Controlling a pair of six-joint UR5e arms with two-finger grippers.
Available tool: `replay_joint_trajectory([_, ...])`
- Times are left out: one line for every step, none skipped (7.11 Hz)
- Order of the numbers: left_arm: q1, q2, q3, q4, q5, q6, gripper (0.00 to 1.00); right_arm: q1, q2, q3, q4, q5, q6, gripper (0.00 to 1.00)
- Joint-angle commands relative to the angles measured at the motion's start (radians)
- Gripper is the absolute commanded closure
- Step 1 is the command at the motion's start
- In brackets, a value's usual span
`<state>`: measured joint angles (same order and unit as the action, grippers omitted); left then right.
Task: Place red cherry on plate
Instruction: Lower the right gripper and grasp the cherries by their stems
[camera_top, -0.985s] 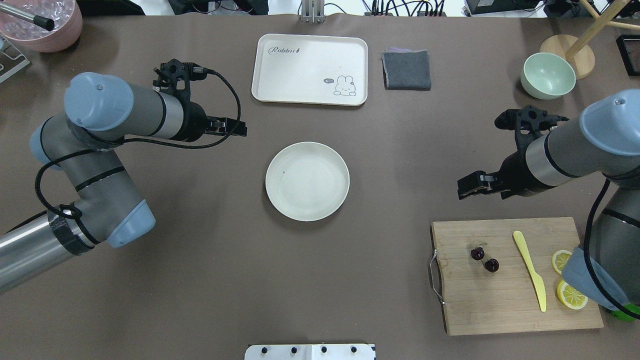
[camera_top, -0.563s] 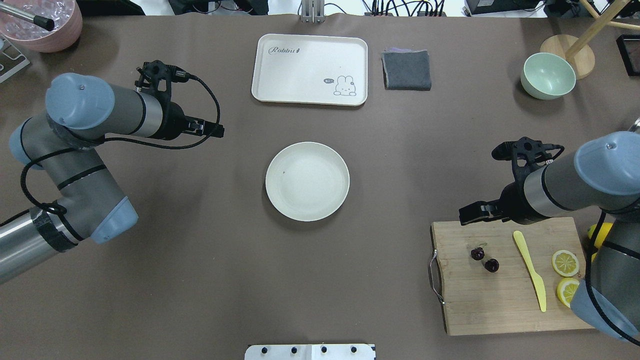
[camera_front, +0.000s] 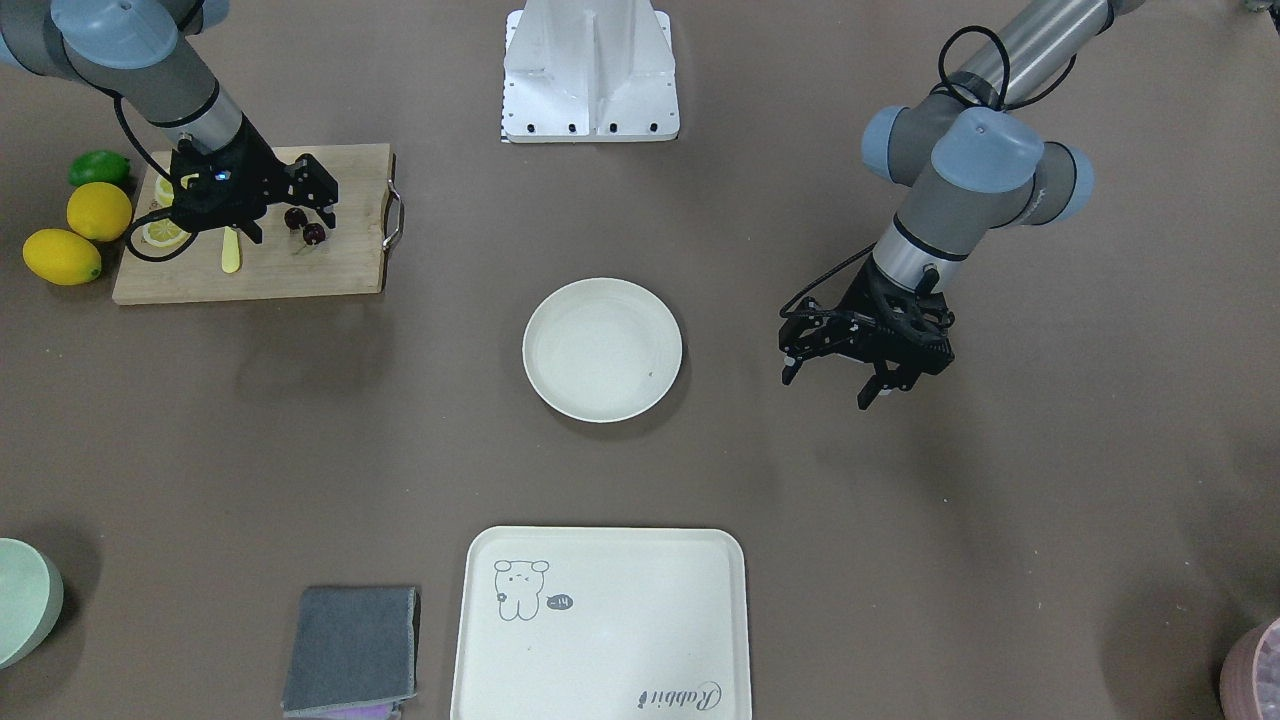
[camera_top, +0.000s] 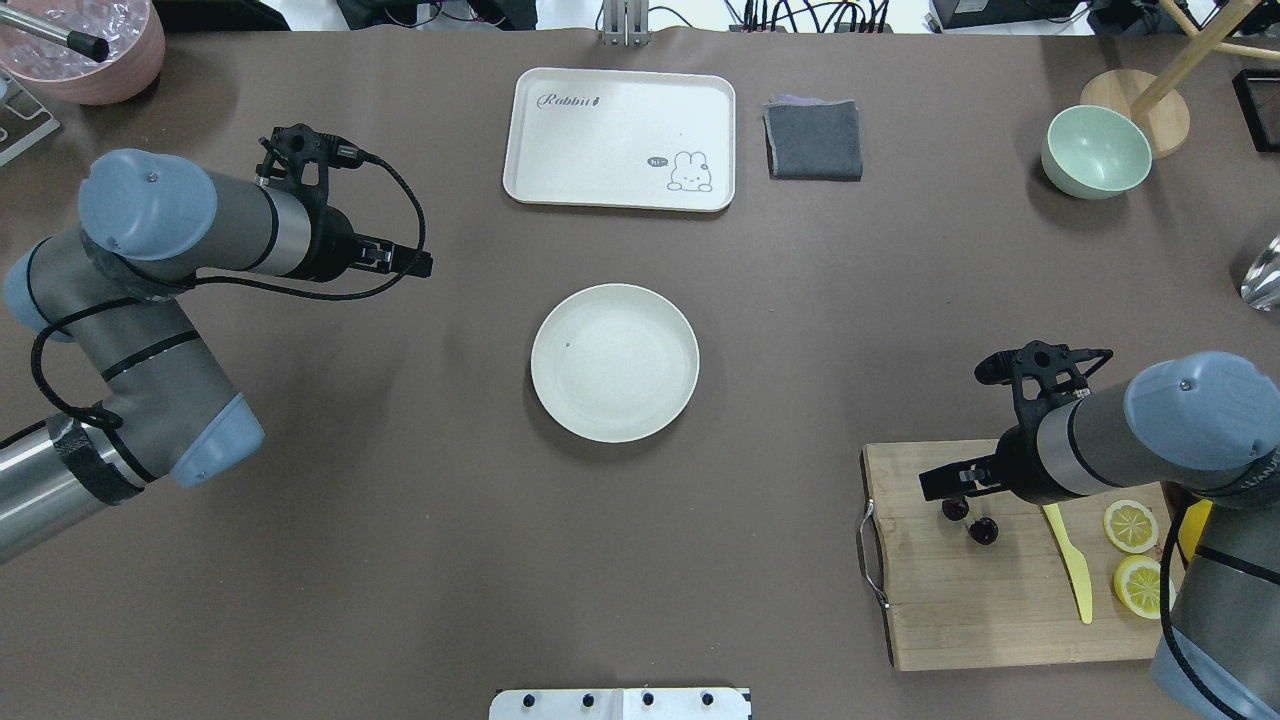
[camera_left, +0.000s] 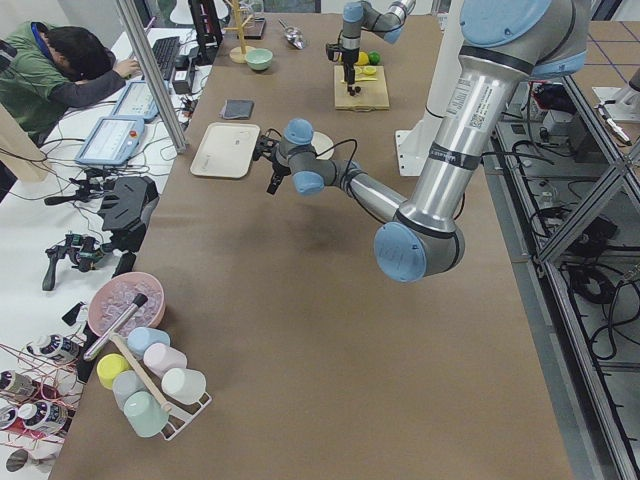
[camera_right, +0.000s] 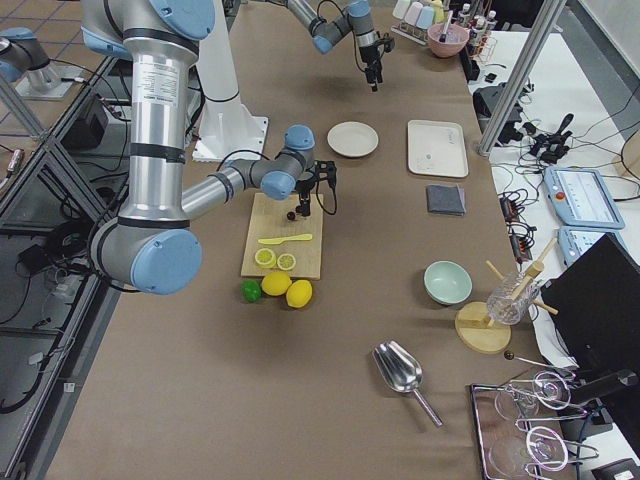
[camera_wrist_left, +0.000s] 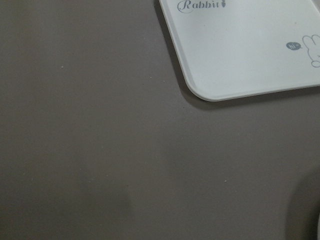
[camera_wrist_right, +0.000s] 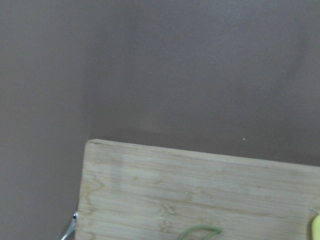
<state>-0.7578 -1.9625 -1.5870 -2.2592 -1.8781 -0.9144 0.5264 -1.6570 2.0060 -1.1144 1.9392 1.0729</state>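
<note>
The right gripper (camera_top: 935, 484) is hovering low over the cutting board (camera_top: 1000, 610) with its jaws standing apart and nothing between them. Its tips are pointing down just beside the red cherry (camera_top: 983, 531), and whether they are touching it I cannot tell. The two dark fruits are lying on the board toward its handle end, joined by thin stems. The right wrist view is showing only a curl of green stem at its bottom edge, so the arm's own camera is giving little help with aiming. A yellow knife (camera_top: 1072, 575) is lying near on the robot's side of the fruit, with lemon slices (camera_top: 1130, 525) beyond it. The plate (camera_top: 615, 362) is sitting empty at the table's middle, well apart from the board. The left gripper (camera_front: 828, 388) is hanging wide open over bare table on the far side of the plate, taking no part. The grasp is not yet made, and this is where trouble is likeliest. The fruits are tiny, round and glossy, so a finger coming down off-centre could flick one aside or pinch only a stem. A descent too deep could jam the tips into the wood. If only one cherry is caught, the other could be swinging on its stem during the long carry and pulling the pair loose short of the plate.
</note>
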Motion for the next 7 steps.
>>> replay_joint_trajectory([0.000, 0.001, 0.001, 0.000, -0.001, 0.000, 0.02, -0.022, 0.000, -0.012, 0.005, -0.012, 0.007, 0.06])
replay_joint_trajectory([0.000, 0.000, 0.001, 0.000, -0.001, 0.000, 0.02, -0.026, 0.000, -0.013, 0.005, -0.013, 0.007, 0.25])
replay_joint_trajectory([0.000, 0.000, 0.001, 0.000, -0.001, 0.000, 0.02, -0.037, 0.002, -0.016, 0.005, -0.022, 0.007, 0.40])
replay_joint_trajectory([0.000, 0.002, 0.001, 0.000, -0.001, 0.002, 0.02, -0.037, 0.002, -0.018, 0.005, -0.023, 0.007, 0.55])
replay_joint_trajectory([0.000, 0.002, 0.001, -0.002, -0.003, 0.003, 0.02, -0.037, 0.002, -0.016, 0.005, -0.025, 0.007, 0.91])
replay_joint_trajectory([0.000, 0.004, -0.001, -0.002, -0.004, 0.005, 0.02, -0.032, 0.000, -0.016, 0.005, -0.031, 0.007, 1.00])
replay_joint_trajectory([0.000, 0.004, -0.004, 0.000, -0.004, 0.005, 0.02, -0.025, 0.000, -0.009, 0.004, -0.029, 0.007, 1.00])
